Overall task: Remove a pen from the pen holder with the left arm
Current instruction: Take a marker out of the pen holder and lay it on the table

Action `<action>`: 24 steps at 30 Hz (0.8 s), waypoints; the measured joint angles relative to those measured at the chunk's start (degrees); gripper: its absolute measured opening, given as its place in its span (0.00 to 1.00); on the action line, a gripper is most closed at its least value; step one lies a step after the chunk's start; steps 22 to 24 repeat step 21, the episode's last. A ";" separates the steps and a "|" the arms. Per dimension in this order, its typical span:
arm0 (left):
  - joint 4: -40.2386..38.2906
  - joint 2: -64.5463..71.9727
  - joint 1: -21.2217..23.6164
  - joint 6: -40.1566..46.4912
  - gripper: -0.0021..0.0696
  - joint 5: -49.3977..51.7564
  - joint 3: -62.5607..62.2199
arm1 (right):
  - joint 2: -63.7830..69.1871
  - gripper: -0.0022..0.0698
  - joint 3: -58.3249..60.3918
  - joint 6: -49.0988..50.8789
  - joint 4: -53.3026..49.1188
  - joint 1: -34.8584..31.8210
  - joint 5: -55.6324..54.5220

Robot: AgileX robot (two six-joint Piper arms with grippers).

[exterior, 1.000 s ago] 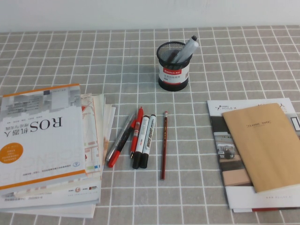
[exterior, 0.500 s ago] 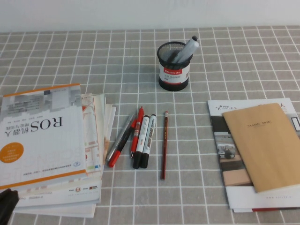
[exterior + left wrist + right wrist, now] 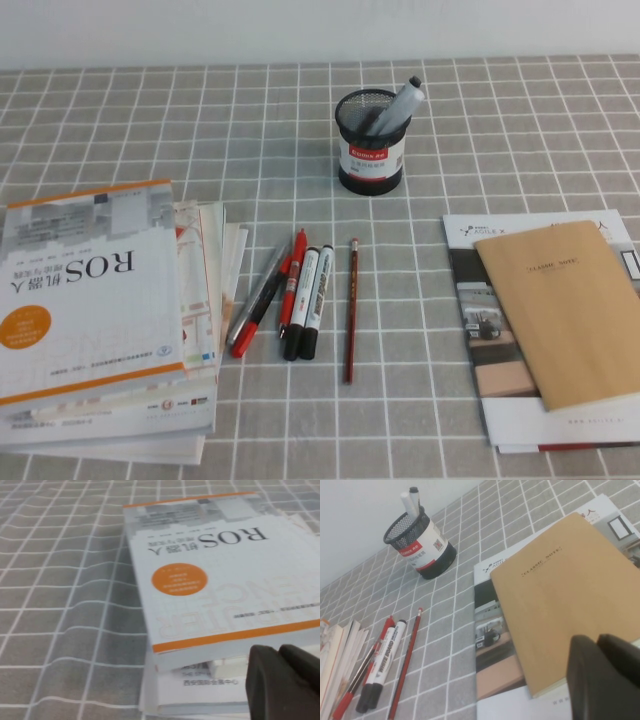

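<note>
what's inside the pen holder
Two grey markers lean out of the pen holder; their lower ends and the holder's bottom are hidden by mesh and label. The left gripper is by the books, the right gripper by the notebook, both shut.

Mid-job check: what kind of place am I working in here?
Likely a study desk: ROS textbook stack, mesh pen holder, tan notebook. The left pincer hangs by the stack's near edge, the right pincer above the notebook, both shut.

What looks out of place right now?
Nothing damaged. Pens and a pencil lie loose; only two markers lean in the pen holder. Left gripper by the book stack, right gripper by the notebook.
</note>
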 joint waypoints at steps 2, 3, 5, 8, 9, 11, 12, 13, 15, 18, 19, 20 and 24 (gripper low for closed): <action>-0.11 0.00 0.79 1.38 0.03 0.00 0.00 | 0.00 0.01 0.00 0.00 0.00 0.00 0.00; -0.25 0.00 1.01 2.21 0.03 0.00 0.00 | 0.00 0.01 0.00 0.00 0.00 0.00 0.00; -0.47 0.00 1.01 3.02 0.03 0.12 0.00 | 0.00 0.01 0.00 0.00 0.00 0.00 0.00; 1.29 -0.02 1.01 3.16 0.03 0.12 0.00 | 0.00 0.01 0.00 0.00 0.00 0.00 0.00; 2.46 -0.12 1.01 3.16 0.03 0.12 0.00 | 0.00 0.01 0.00 0.00 0.00 0.00 0.00; 6.54 -0.12 1.01 3.16 0.03 0.12 0.00 | 0.00 0.01 0.00 0.00 0.00 0.00 0.00; 7.62 -0.12 1.01 3.16 0.03 0.12 0.00 | 0.00 0.01 0.00 0.00 0.00 0.00 0.00; 7.72 -0.12 1.01 3.16 0.03 0.12 0.00 | 0.00 0.01 0.00 0.00 0.00 0.00 0.00; 6.23 -0.12 1.01 3.26 0.03 0.12 0.00 | 0.00 0.01 0.00 0.00 0.00 0.00 0.00; 4.00 -0.22 1.01 3.26 0.03 0.12 0.00 | 0.00 0.01 0.00 0.00 0.00 0.00 0.00; 3.71 -0.22 1.01 3.26 0.03 0.12 0.00 | 0.00 0.01 0.00 0.00 0.00 0.00 0.00; 3.58 -0.22 1.01 3.26 0.03 0.12 0.00 | 0.00 0.01 0.00 0.00 0.00 0.00 0.00; 3.33 -0.22 1.01 3.26 0.03 0.12 0.00 | 0.00 0.01 0.00 0.00 0.00 0.00 0.00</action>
